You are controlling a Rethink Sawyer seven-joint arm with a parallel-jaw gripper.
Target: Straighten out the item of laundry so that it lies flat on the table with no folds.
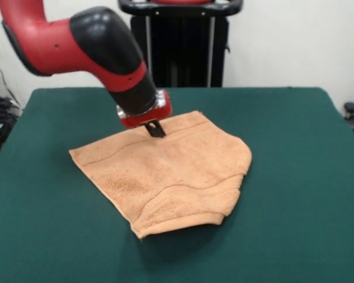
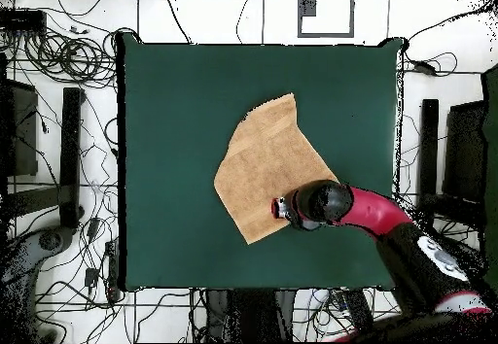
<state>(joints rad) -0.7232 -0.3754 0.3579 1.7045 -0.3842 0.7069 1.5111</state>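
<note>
Front view shows my gripper (image 1: 156,130) low on the towel (image 1: 165,171), which lies folded mid-table (image 1: 295,177); whether my fingers are apart, I cannot tell. I should pull slowly outward, staying low.

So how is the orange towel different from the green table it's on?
The towel is peach-orange and fluffy, while the table is dark green and smooth-looking. The towel is much smaller and covers only a patch near the table's middle. The towel is rumpled, with one side folded over itself, while the table lies flat with straight edges. The gripper is down at the towel's edge. Both look like soft fabric surfaces.
</note>
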